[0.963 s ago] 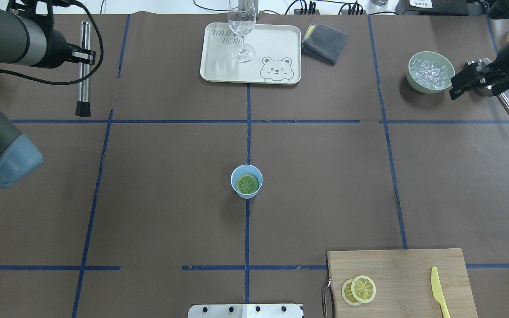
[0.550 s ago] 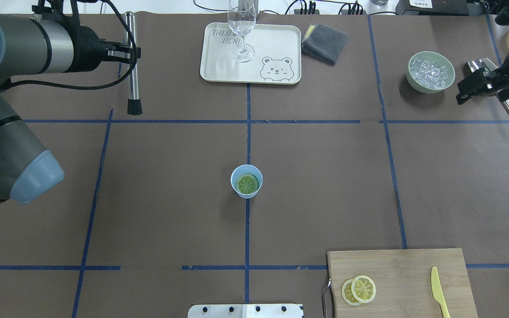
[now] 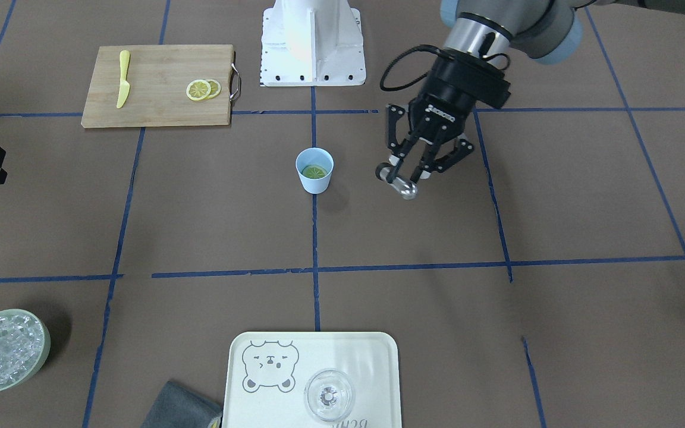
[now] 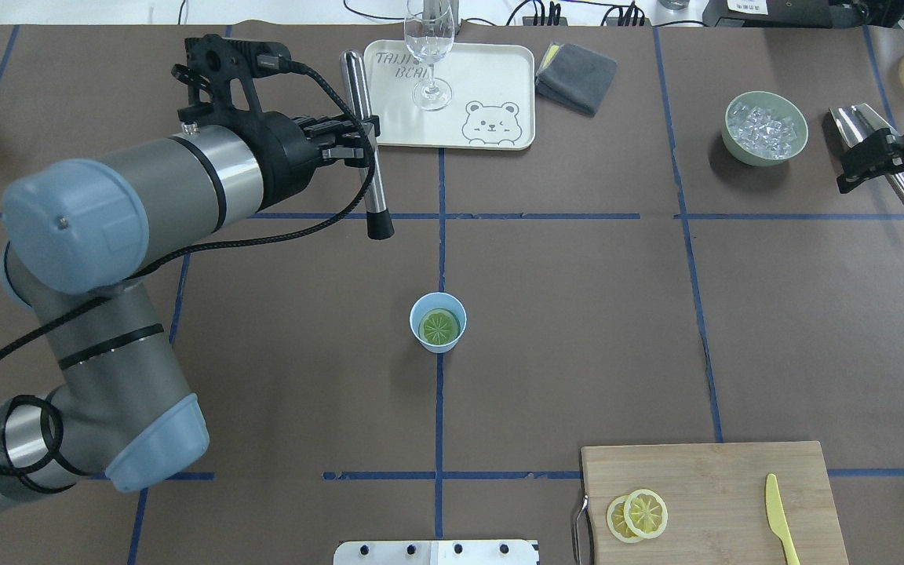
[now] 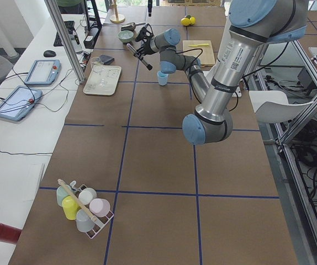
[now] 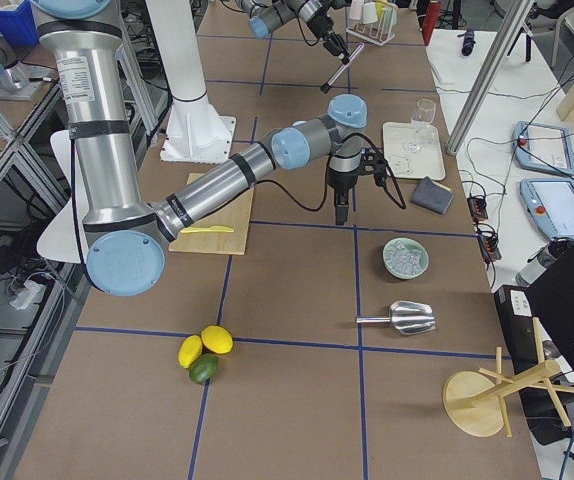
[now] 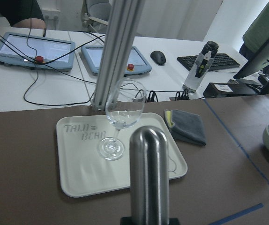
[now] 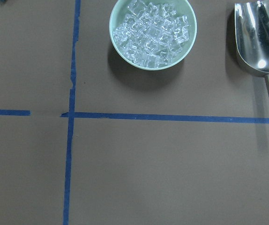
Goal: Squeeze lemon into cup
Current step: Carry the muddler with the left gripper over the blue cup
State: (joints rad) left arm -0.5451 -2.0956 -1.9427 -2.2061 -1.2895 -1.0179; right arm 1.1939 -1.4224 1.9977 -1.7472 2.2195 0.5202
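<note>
The light-blue cup (image 4: 438,322) stands at the table's middle, also in the front view (image 3: 314,170). One lemon slice (image 4: 439,326) lies flat inside it (image 3: 314,172). Two more slices (image 4: 638,515) overlap on the cutting board. My left gripper (image 4: 362,145) is shut on a steel muddler (image 4: 367,149) with a black tip. It holds the muddler in the air, behind and to the left of the cup. In the front view the gripper (image 3: 405,175) is to the right of the cup. My right gripper (image 4: 852,169) is open and empty at the far right edge.
A tray (image 4: 491,78) with a wine glass (image 4: 429,55) and a grey cloth (image 4: 576,76) sit at the back. The ice bowl (image 8: 153,33) and a steel scoop (image 8: 261,37) lie at the back right. The cutting board (image 4: 719,486) holds a yellow knife (image 4: 779,518).
My left arm has swung right from the table's left edge, carrying the muddler to just left of the tray. My right gripper has drawn back to the right, away from the ice bowl.
</note>
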